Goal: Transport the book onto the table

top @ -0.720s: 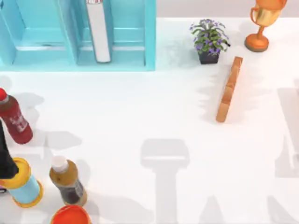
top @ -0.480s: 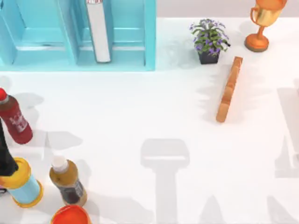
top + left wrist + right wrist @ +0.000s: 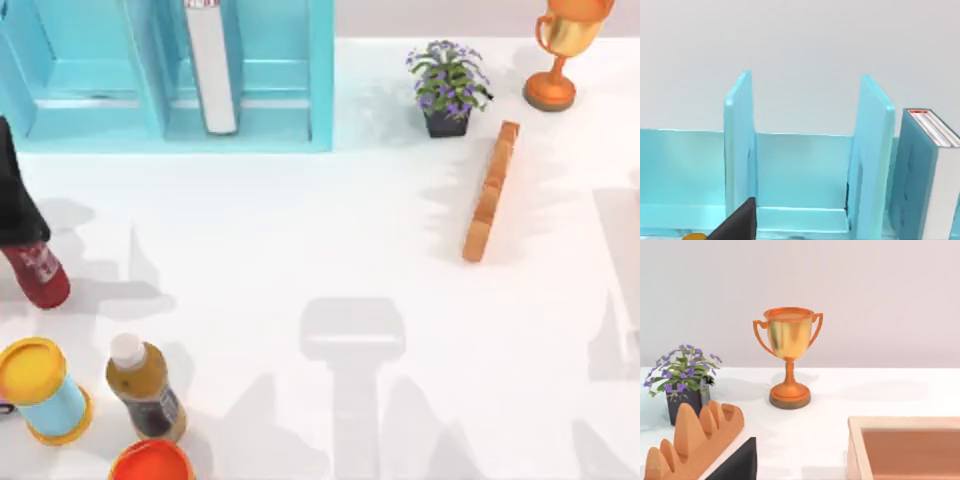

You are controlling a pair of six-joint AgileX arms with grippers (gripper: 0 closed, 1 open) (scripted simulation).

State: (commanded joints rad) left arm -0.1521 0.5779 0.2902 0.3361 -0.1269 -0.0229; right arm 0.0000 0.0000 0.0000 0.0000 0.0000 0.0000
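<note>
Top view: the white flat surface (image 3: 300, 250) carries all items. At its far left stands the turquoise shelf unit with upright dividers (image 3: 160, 70). The large hardcover book with teal-blue cover (image 3: 210, 65) stands upright inside the right-hand compartment of that shelf, seen edge-on as a white strip of page edges. The left arm is a black form at the left edge of the surface, in front of the shelf; its hand (image 3: 12, 205) sits over the red sauce bottle (image 3: 38, 275), covering the bottle's top. Whether this hand is open or closed cannot be told. Near the front left stand a yellow-lidded light-blue can (image 3: 42, 390), a brown bottle with white cap (image 3: 145, 390) and an orange round lid (image 3: 150, 462). At the right are a potted plant with purple flowers (image 3: 447, 90), a gold trophy cup on an orange base (image 3: 562, 50) and a thin orange-brown wooden bar (image 3: 490, 190).

Left wrist view: the shelf dividers (image 3: 742, 150) face the camera, and the book (image 3: 920, 175) stands beyond the right divider. One black finger (image 3: 740, 225) shows.

Right wrist view: the trophy (image 3: 788, 355), plant (image 3: 682, 380), notched bar (image 3: 695, 440) and a pale wooden tray (image 3: 905, 447) lie ahead. One black finger (image 3: 737, 462) shows; the right hand's state cannot be told.
</note>
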